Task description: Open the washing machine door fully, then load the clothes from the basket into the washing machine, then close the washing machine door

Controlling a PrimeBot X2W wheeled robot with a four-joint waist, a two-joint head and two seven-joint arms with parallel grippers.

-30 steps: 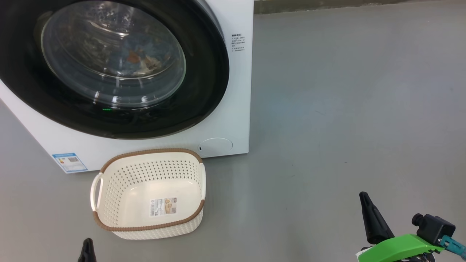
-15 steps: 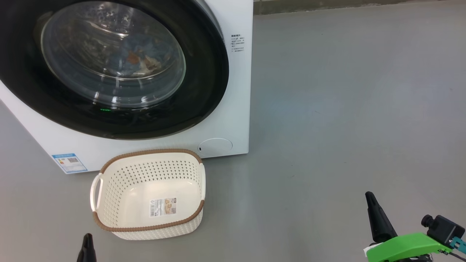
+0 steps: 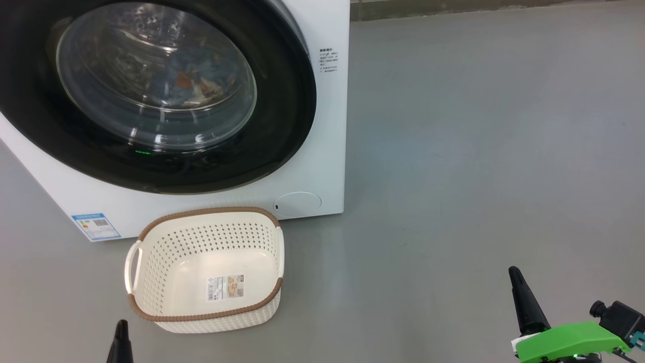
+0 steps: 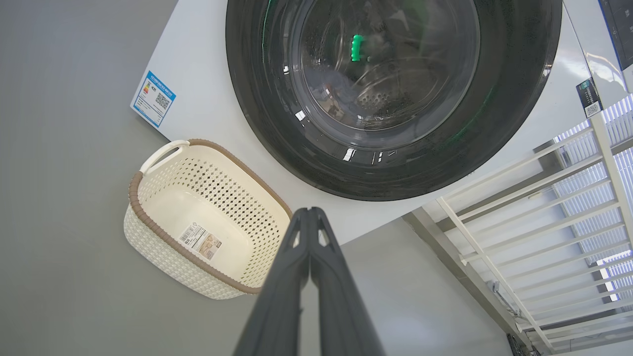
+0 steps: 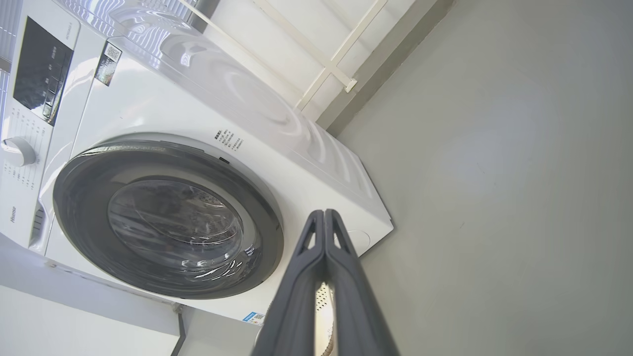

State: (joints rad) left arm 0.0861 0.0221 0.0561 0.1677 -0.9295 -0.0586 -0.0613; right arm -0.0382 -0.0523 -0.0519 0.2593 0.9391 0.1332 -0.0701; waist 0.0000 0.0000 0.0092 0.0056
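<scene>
The washing machine (image 3: 322, 166) (image 5: 163, 109) stands at the upper left of the head view, and its door (image 3: 282, 126) (image 4: 509, 118) (image 5: 79, 198) lies shut against the front. Through the glass I see the clothes (image 3: 196, 83), light blue with orange-brown print, inside the drum. The basket (image 3: 204, 214) (image 4: 163, 195) sits on the floor before the machine with nothing in it but a label. My left gripper (image 3: 121, 325) (image 4: 310, 212) is shut at the bottom left, just short of the basket. My right gripper (image 3: 514, 272) (image 5: 324, 215) is shut, low at the right, far from the machine.
Grey floor (image 3: 478, 151) spreads to the right of the machine. A white railing (image 4: 544, 237) stands beside the machine in the left wrist view. The control panel (image 5: 37, 69) and a dial (image 5: 17, 151) show in the right wrist view.
My right gripper has drifted a little to the right and down in the head view. The left gripper has moved up slightly there. The door, clothes and basket have stayed put.
</scene>
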